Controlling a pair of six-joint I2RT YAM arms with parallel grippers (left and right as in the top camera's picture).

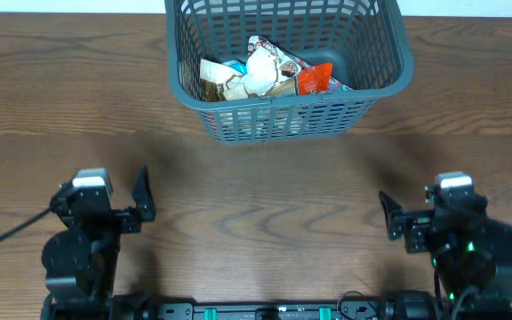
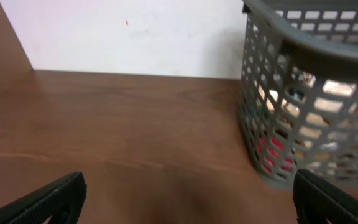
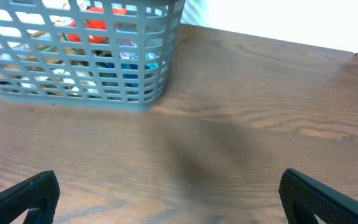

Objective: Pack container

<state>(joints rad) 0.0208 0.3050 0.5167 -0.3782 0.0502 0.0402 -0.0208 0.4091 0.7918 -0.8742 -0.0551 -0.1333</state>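
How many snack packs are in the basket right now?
3 that I can tell apart, all in the container: a tan pack at left, a white-and-brown pack in the middle, an orange pack at right. A blue scrap hints at more underneath.

L pincer (image 2: 188, 180) & R pincer (image 3: 169, 177) wide-open

Matt plastic container (image 1: 376, 67), apparently glossy packets (image 1: 269, 73), wood-grain table (image 1: 265, 196).
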